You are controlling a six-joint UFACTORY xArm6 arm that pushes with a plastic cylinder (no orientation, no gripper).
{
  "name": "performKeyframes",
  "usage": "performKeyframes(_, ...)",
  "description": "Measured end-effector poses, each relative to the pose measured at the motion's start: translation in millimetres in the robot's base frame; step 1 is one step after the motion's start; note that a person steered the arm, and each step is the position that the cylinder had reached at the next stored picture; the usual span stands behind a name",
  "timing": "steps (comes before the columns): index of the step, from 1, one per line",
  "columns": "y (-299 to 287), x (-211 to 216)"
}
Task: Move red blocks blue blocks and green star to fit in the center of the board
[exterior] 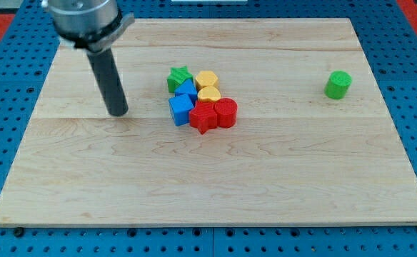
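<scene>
A tight cluster of blocks sits near the board's middle. The green star [179, 77] is at its upper left. A small blue block [187, 90] lies just below the star, and a larger blue block [181, 109] below that. A red star [203, 117] and a red rounded block [225, 113] form the cluster's lower right. Two yellow blocks, one [206, 79] above the other [209, 93], sit at the upper right of the cluster. My tip [118, 112] rests on the board well to the left of the cluster, touching no block.
A green cylinder [338, 84] stands alone far to the view's right. The wooden board [208, 185] lies on a blue pegboard surface. The rod's grey mount is at the view's top left.
</scene>
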State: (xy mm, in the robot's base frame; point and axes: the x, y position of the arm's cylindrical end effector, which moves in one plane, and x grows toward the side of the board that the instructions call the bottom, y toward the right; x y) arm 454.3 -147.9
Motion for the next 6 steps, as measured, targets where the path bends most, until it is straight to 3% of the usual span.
performKeyframes(1,49,34)
performKeyframes(3,186,41)
performKeyframes(5,180,0)
performKeyframes(6,180,1)
